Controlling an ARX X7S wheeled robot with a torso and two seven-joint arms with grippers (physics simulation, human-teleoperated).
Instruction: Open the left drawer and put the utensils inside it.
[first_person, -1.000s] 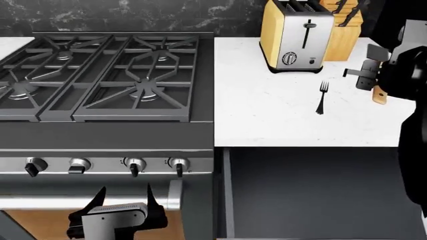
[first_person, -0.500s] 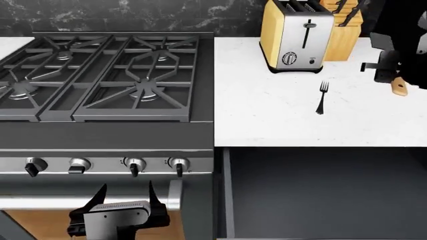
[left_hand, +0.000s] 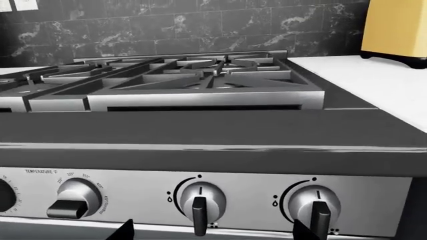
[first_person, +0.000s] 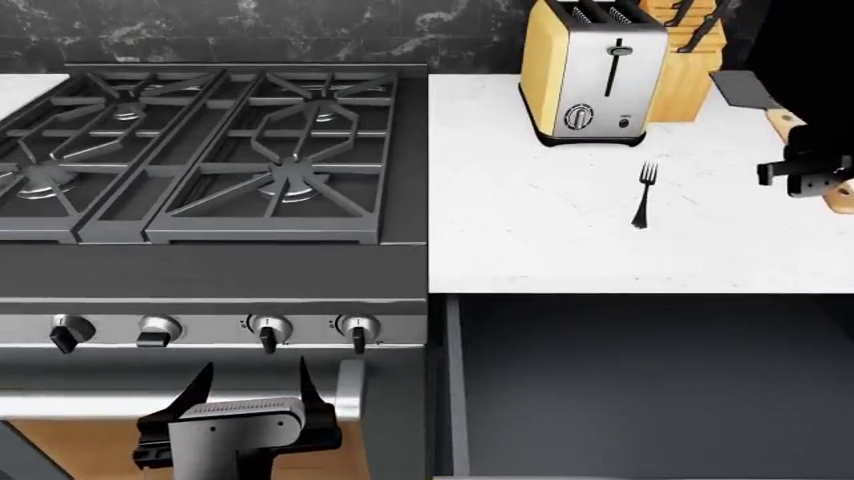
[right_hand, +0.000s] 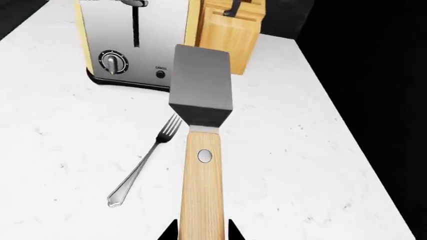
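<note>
A home kitchen: a stainless steel gas range with black cast-iron grates and a row of control knobs stands against a dark marble-tiled backsplash. On the white stone table beside it, a yellow-and-steel toaster and a wooden knife block sit at the back edge.

Lighting: even, diffuse, no single source evident; simulator render, sharp throughout, no motion blur. White countertop bright, nearly shadowless (faint contact shadow under toaster only). Stove grates mid-grey, soft sheen. Open right drawer interior flat, dark, featureless. Right edge of head and right wrist views falls to solid black. No lens distortion at edges.
</note>
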